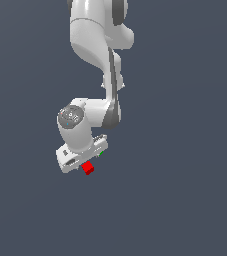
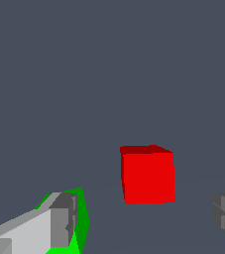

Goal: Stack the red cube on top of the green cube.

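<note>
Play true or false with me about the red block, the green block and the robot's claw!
1. The red block sits on top of the green block. False: it rests on the floor beside it.
2. The claw is open. True.
3. The claw is squeezing the red block. False: neither finger touches it.
4. One finger partly hides the green block. True.

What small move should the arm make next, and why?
Probably descend around the red cube and close. The gripper is open and empty, the red cube sits between its jaws in the wrist view, and the green cube lies beside one finger, not stacked.
</note>
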Motion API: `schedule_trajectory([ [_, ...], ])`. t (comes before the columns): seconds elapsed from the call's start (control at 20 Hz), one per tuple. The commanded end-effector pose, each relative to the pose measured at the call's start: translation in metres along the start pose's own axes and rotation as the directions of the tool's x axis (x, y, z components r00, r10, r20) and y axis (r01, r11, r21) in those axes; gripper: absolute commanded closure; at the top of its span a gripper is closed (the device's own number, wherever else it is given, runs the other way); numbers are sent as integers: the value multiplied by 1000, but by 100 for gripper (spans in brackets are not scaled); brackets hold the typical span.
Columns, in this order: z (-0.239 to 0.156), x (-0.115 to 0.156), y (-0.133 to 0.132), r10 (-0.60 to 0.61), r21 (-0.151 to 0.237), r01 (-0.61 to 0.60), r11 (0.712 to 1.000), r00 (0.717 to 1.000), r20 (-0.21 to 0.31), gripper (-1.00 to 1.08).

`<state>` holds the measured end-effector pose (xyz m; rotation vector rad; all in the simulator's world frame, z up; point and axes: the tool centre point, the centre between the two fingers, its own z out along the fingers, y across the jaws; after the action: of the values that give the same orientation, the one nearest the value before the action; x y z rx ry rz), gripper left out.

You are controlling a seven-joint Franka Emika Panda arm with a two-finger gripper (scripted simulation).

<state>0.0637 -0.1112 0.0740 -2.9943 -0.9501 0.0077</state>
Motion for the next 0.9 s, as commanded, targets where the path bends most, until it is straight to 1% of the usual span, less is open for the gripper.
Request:
schedule_trajectory([
  [0.0, 2, 3, 6, -22, -1, 22, 1000, 1000, -3, -92],
  [0.25, 5, 5, 11, -41, -2, 41, 999, 999, -5, -92],
  [0.65, 5, 5, 10, -38, -2, 38, 999, 999, -5, -92],
  [0.85, 14, 5, 10, -38, -2, 38, 999, 999, -5, -92],
])
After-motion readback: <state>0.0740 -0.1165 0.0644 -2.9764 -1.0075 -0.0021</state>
